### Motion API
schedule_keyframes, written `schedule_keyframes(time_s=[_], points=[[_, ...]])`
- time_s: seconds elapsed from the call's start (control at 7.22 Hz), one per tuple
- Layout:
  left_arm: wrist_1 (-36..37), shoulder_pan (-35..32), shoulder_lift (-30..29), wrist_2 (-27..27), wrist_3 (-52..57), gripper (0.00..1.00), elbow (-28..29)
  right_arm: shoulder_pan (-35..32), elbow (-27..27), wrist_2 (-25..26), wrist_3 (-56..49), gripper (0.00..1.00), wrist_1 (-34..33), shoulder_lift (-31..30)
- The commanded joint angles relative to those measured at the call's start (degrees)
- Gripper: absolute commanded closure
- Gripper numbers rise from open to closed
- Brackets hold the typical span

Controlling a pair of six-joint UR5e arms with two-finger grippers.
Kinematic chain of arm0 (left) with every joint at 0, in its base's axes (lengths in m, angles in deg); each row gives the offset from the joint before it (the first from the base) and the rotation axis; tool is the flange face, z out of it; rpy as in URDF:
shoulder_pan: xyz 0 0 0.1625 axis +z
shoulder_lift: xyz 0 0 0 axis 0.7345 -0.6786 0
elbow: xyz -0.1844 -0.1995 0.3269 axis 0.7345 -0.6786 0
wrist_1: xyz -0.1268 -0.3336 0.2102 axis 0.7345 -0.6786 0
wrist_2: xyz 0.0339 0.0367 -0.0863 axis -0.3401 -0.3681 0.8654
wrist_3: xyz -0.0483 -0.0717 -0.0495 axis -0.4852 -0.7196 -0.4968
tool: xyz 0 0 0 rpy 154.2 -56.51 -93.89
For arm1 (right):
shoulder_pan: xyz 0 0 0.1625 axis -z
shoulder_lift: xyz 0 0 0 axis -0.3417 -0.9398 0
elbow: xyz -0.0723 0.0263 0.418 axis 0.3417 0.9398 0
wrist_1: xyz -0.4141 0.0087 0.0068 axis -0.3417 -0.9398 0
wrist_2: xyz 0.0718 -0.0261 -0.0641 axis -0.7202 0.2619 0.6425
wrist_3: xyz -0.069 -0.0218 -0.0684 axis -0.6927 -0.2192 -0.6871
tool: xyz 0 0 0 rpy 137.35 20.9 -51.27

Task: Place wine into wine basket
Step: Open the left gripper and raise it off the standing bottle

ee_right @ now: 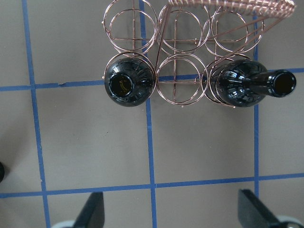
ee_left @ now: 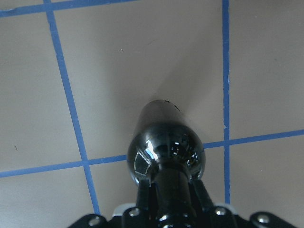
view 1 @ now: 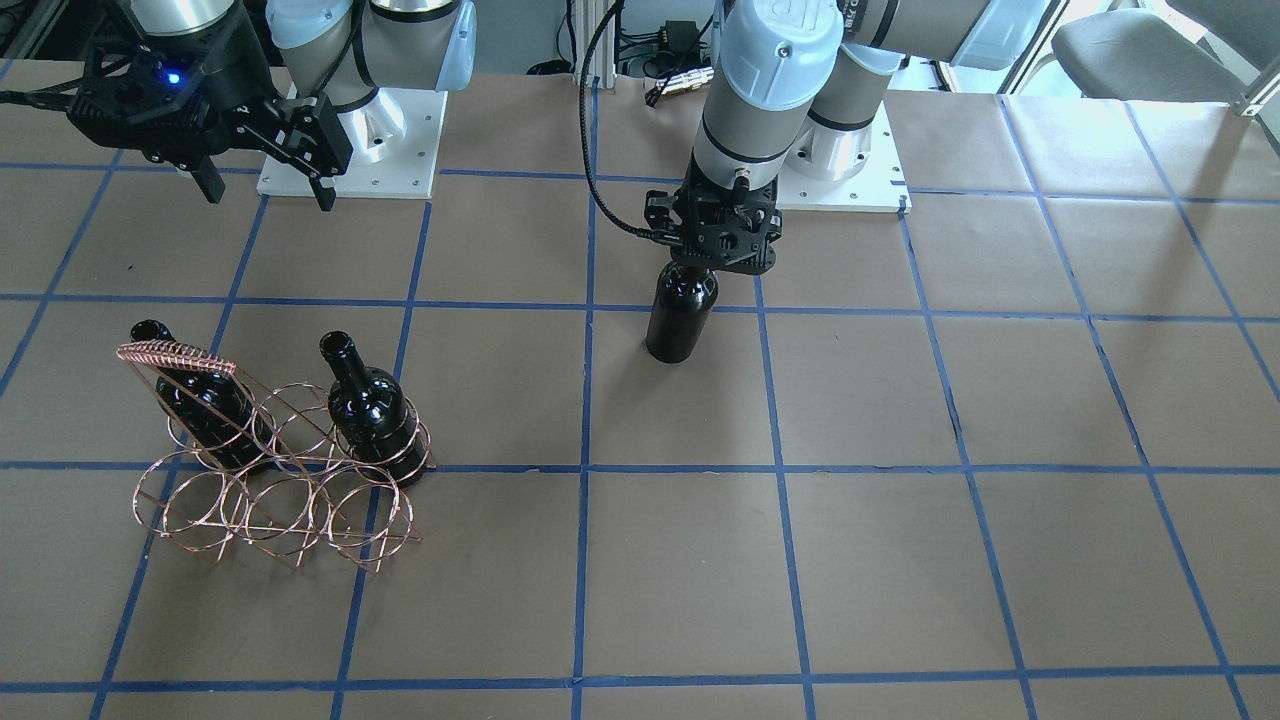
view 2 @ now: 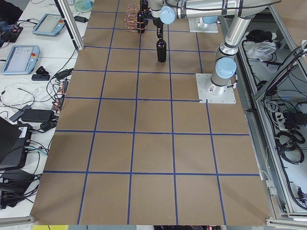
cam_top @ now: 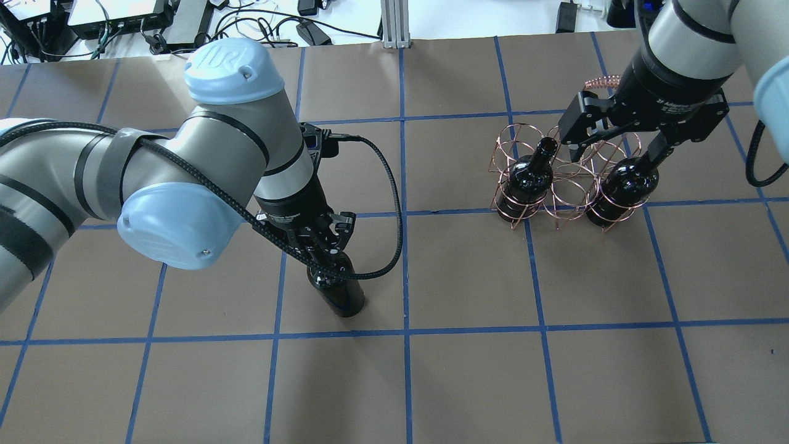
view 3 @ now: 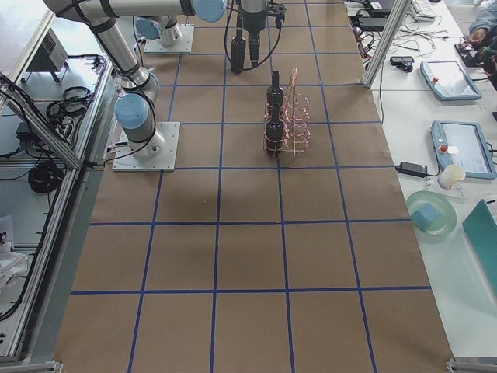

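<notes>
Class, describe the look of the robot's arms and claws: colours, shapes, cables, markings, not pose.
The left arm and right arm are silver-grey tubes with pale blue joint caps; one cap bears a UR logo. The left claw and right claw are black, two-fingered. A black braided cable loops from the left wrist.

wine basket [view 1: 275,500] | mid ring free btw 2 bottles [view 1: 370,408] | far row open
</notes>
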Motion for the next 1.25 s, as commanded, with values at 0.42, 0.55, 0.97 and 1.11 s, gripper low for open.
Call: schedule_keyframes(time_s=[0.42, 0.55, 0.97, 1.11], points=[[-1.29, 0.34, 0.34, -0.65, -5.71, 0.0, 6.81, -0.09, 0.0, -0.62, 0.51, 0.01, -0.43, -0.17], [-2.78, 1.21, 0.34, -0.39, -6.18, 0.0, 9.19, -0.44, 0.0, -0.53, 1.55, 0.01, -0.17, -0.25], [-3.06, 15.48, -0.36, -0.83, -4.0, 0.0, 16.84, -11.56, 0.09, -1.94, 15.83, 0.01, -0.78, 0.88], [-2.45, 20.5, -0.53, -0.91, 2.71, 0.0, 17.12, -16.13, 0.09, -1.94, 20.68, 0.01, -3.48, 2.19]])
